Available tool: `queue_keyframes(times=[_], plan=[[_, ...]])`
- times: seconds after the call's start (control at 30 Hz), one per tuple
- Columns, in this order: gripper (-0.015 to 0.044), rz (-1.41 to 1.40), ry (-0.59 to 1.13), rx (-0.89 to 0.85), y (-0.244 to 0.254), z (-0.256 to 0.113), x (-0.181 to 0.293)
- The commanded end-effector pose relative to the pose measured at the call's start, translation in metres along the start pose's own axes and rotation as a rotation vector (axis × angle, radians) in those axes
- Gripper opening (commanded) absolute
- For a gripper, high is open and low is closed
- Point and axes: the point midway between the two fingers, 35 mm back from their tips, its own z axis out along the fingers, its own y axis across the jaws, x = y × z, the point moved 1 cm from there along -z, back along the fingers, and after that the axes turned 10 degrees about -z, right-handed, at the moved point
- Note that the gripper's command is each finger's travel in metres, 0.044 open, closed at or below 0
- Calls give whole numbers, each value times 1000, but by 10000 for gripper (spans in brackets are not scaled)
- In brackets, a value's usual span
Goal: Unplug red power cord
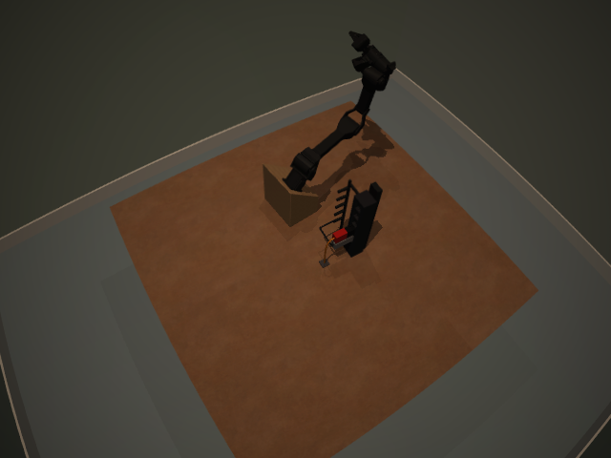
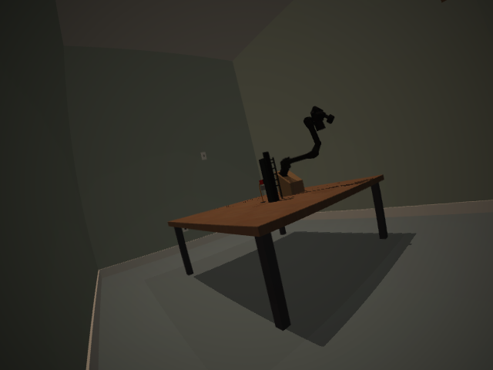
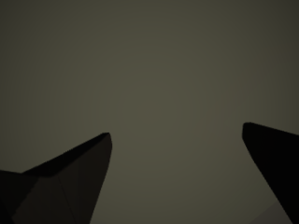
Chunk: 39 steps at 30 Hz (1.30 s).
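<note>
My gripper [image 3: 176, 134] is open, with nothing between its fingers in the wrist view. It is raised high at the end of the arm, far above and away from the plug, cord and strip. A small red block [image 1: 339, 234] [image 2: 261, 182], which looks like the plug, is at a small grey block [image 1: 344, 241] beside a tall black tower. I cannot tell whether it is seated, nor surely which part is the power strip. A thin orange cord [image 1: 325, 250] [image 2: 261, 193] runs from beside the red block down to a small grey pad [image 1: 324, 263] on the table.
The black tower [image 1: 364, 224] [image 2: 268, 179] stands upright on the brown table [image 1: 276, 320] [image 2: 235, 216]. A thin black rack [image 1: 344, 209] with several pegs is beside it. The arm rises from a tan wedge-shaped base [image 1: 278, 197] [image 2: 294, 186] behind them.
</note>
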Motion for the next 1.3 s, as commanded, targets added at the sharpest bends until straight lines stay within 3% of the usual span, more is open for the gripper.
queue_keyframes(times=[0.0,0.27,0.73,1.0,1.27], plan=[[374,-4,2,0,-1,0,1],[164,-280,173,14,-61,-8,39],[160,-854,710,99,-232,-82,92],[160,-1055,1072,247,-334,-160,82],[160,-1127,1378,438,-396,-249,48]])
